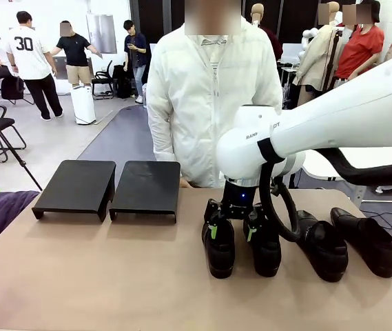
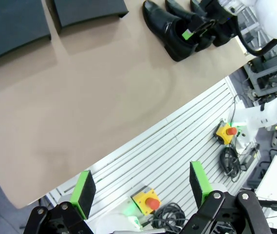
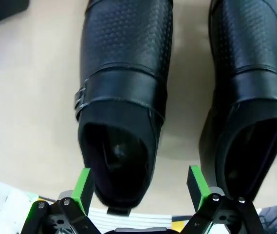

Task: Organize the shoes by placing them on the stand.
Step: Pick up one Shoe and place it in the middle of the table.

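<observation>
- shoes (image 1: pixel 323 248) stand four in a row on the table (image 1: pixel 78 276), under or just to the right of the right pincer (image 1: pixel 232 232); none sits on the stand (image 1: pixel 146 186) yet.
- right pincer: fingers spread wide and clamped on nothing, set low over the heel end of the end shoe (image 3: pixel 123 97), whose opening lies between the two pads.
- second shoe (image 3: pixel 248 97) lies just outside one pad, so that finger stands in the narrow gap between the two shoes.
- stand: two bare black trays, well off to this pincer's left, nearer the far edge.
- left pincer (image 2: pixel 140 187): spread apart and empty, hanging beyond the near table edge, well apart from the shoes.
- step in hand, by the look of it: the first pick, at the point of grasping.
- next move likely calls for closing across the heel walls without catching the neighbour, then lifting clear and carrying the shoe left onto a tray.
</observation>
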Controlling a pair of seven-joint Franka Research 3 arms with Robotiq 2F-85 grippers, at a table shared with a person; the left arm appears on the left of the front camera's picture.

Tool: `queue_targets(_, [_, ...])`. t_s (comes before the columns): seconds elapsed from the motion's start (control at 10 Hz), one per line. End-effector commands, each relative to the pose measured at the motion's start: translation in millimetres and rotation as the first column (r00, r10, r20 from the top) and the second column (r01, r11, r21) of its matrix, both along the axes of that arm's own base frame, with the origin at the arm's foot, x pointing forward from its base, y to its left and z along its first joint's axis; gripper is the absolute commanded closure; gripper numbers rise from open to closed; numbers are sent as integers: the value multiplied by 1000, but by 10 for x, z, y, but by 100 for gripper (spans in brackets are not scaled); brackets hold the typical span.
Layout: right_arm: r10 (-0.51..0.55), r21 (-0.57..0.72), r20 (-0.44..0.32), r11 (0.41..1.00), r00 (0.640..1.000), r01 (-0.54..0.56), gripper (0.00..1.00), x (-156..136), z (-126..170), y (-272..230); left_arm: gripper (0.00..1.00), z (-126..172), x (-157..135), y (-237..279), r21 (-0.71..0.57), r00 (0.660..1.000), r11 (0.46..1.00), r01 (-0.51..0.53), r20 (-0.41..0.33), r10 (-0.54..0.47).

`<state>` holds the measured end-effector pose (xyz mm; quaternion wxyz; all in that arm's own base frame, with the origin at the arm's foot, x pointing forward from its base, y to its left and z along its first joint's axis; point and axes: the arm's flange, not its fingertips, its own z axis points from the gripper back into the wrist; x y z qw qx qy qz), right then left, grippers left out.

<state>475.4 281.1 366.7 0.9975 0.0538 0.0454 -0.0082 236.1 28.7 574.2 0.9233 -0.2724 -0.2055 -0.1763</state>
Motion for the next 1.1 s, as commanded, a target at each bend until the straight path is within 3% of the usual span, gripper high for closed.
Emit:
queue_targets(0.0, [-57,-28,8,998,998,58,0,171,-122,111,0,0,0,11,-17,1000,1000,16,8,-16])
queue_targets(0.2, [-51,-4,47,999,998,51,0,160,-157,109,0,0,0,11,-17,1000,1000,16,8,-16])
queue_targets(0.3, [-52,-13,50,999,997,52,28,153,-173,96,0,0,0,11,-17,1000,1000,16,8,-16])
queue_targets(0.4, [-56,-13,37,998,998,56,88,156,-211,88,0,0,0,11,-17,1000,1000,16,8,-16])
queue_targets(0.5, [-57,-17,31,998,998,58,100,171,-205,87,0,0,0,11,-17,1000,1000,16,8,-16])
queue_targets(1.0, [-58,-25,3,998,998,58,100,194,-195,96,0,0,0,11,-17,1000,1000,16,8,-16])
